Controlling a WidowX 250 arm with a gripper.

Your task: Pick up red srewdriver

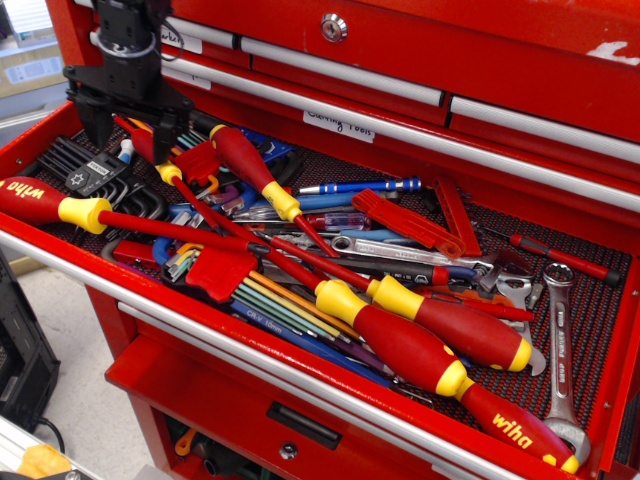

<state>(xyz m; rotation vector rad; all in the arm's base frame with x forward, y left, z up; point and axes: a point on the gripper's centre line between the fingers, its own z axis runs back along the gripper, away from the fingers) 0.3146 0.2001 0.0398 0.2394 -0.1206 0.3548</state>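
Note:
The red srewdriver (148,148) lies at the back left of the open drawer (300,345). It has a narrow red handle, a yellow collar and a thin red shaft that runs under other tools. My black gripper (138,122) hangs over the handle's far end with its fingers spread to either side. It is open and holds nothing. The tip of the handle shows between the fingers.
A fatter red-yellow screwdriver (248,165) lies just right of it. Long wiha screwdrivers (45,200) (420,355), hex key sets (90,175), a red key holder (222,270), a blue pen (360,186) and wrenches (557,340) crowd the drawer. Closed drawers (400,90) stand behind.

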